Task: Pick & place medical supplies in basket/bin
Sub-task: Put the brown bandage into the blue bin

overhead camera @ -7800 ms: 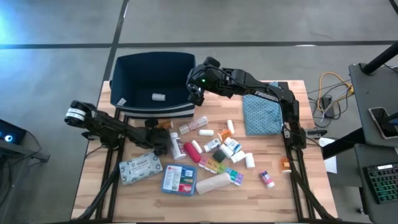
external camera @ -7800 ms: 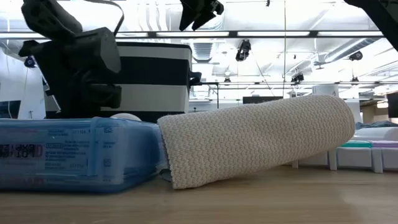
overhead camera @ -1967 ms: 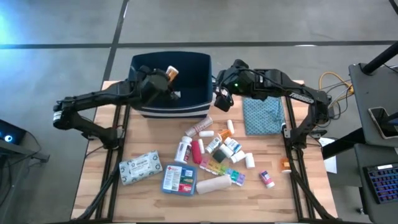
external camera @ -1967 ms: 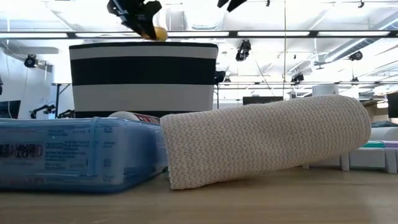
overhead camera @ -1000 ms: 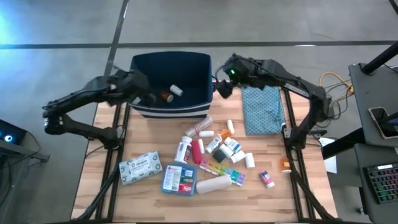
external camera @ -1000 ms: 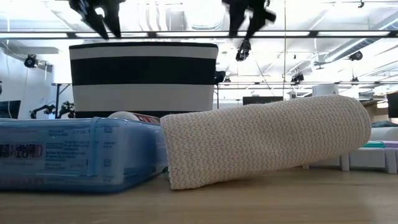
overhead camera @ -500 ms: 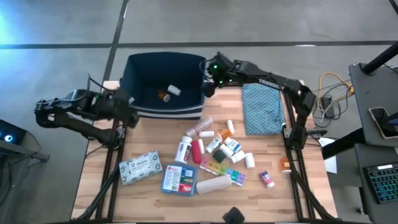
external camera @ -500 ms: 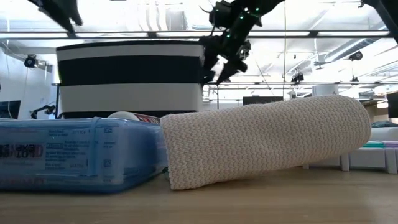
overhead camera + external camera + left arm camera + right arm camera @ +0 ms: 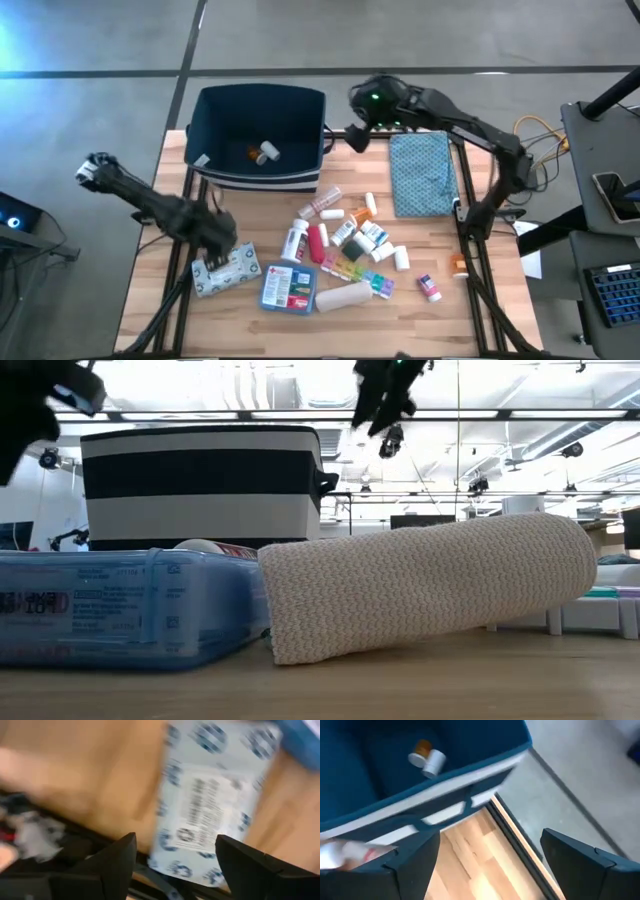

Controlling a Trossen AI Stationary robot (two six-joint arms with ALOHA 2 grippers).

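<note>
The dark navy bin (image 9: 258, 140) stands at the table's far edge with a white bottle (image 9: 268, 151) and an amber one (image 9: 422, 745) on its floor. More medical supplies lie mid-table: bottles and tubes (image 9: 340, 230), a rainbow pill organizer (image 9: 355, 272), a blue-red box (image 9: 290, 288), a beige bandage roll (image 9: 343, 296) and a grey packet (image 9: 228, 272). My left gripper (image 9: 218, 238) hangs open just over the packet's far left part (image 9: 215, 805). My right gripper (image 9: 356, 137) is open in the air beside the bin's right wall (image 9: 445, 795), above its side handle (image 9: 326, 482).
A teal patterned pouch (image 9: 420, 175) lies at the far right. A small bottle (image 9: 429, 288) lies alone at the near right. Bare wood shows along the near edge and on the left beside the packet.
My left gripper has left the bin's left rim, swinging toward the near edge and down over the grey packet. My right gripper went toward the bin's right side, then rose and drew back. The bin has slid a little toward the table's left.
</note>
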